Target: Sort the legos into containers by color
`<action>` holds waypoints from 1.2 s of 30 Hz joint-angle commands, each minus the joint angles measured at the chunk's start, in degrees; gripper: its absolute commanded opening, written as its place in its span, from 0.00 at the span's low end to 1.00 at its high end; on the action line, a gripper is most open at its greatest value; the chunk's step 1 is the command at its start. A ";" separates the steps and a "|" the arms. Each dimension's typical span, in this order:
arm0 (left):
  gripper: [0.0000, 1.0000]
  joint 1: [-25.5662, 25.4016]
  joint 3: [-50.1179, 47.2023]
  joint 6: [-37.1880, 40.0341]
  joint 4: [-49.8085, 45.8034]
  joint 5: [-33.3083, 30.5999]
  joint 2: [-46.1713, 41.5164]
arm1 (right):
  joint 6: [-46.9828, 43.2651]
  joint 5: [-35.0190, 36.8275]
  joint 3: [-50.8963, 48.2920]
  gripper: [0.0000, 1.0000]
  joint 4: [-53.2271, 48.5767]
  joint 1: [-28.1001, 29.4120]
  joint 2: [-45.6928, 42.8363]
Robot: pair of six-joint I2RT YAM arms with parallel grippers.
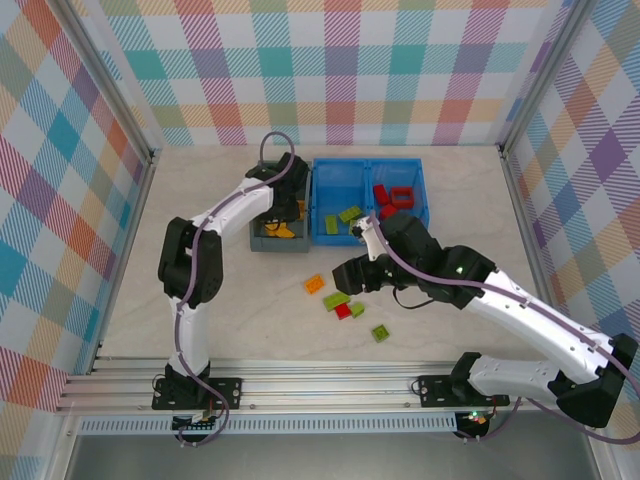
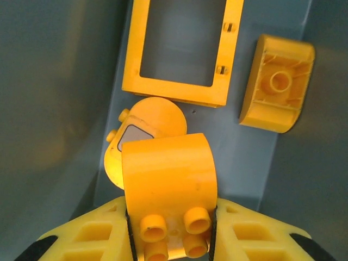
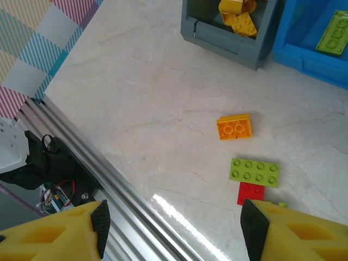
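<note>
The left gripper (image 2: 171, 231) is clamped on a yellow brick (image 2: 168, 174) inside the grey bin (image 2: 49, 109). The right gripper (image 3: 176, 234) has its fingers apart. The orange brick (image 3: 234, 126) lies at its 1 o'clock on the table (image 3: 136, 109), long side running 3 to 9.

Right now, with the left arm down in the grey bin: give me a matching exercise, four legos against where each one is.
1. yellow frame
2. orange brick
3. red bricks
4. yellow curved brick

A. between the left gripper's fingers
B. blue bin, right compartment in the top view
C. on the table
D. lying flat on the grey bin's floor

Pairs: 1-D, 2-C, 3-B, 4-A
</note>
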 commanded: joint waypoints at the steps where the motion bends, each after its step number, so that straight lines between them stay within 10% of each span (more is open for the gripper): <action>1: 0.31 0.86 -0.21 1.95 2.17 1.56 0.70 | 1.78 -0.84 -0.84 0.67 3.81 0.72 0.42; 19: 0.62 0.81 -0.48 0.07 -1.98 1.05 -10.57 | 9.07 8.69 -1.96 0.68 -0.96 4.75 1.97; 36: 0.71 -15.68 -29.59 5.55 -3.01 17.65 -60.19 | 23.77 6.55 -13.68 0.69 6.62 15.66 17.49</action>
